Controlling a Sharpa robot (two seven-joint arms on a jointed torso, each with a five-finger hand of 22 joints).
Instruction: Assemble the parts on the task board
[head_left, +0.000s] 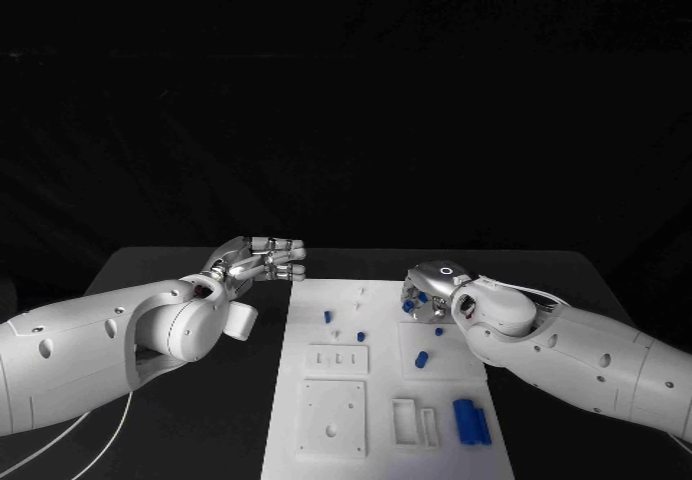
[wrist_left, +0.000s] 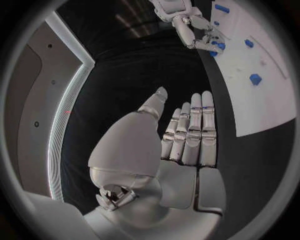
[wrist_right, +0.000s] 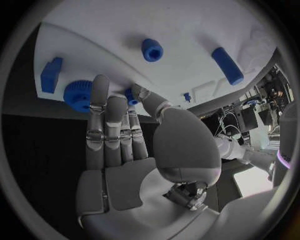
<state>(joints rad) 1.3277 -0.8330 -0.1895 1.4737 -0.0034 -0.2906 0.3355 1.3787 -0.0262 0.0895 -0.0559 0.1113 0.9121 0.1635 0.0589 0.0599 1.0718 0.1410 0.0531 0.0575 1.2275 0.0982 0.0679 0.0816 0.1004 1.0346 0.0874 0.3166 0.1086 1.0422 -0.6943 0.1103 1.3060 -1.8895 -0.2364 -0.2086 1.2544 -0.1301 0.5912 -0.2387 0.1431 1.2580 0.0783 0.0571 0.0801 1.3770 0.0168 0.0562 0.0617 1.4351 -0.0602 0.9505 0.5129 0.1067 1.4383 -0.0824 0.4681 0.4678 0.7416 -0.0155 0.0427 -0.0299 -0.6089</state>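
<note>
Left hand hovering over the black tabletop just beside the task board, fingers together, holding nothing. Right hand above the board's far end, fingertips touching a small blue part near a blue gear; firm grip cannot be told.

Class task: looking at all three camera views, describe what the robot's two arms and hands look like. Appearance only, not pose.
Both arms are smooth, glossy white shells with small dark round holes and bulbous wrist housings. Each ends in a silver, metallic, segmented robot hand: the left robot hand and right robot hand. A thin white cable runs beside the left arm.
</note>
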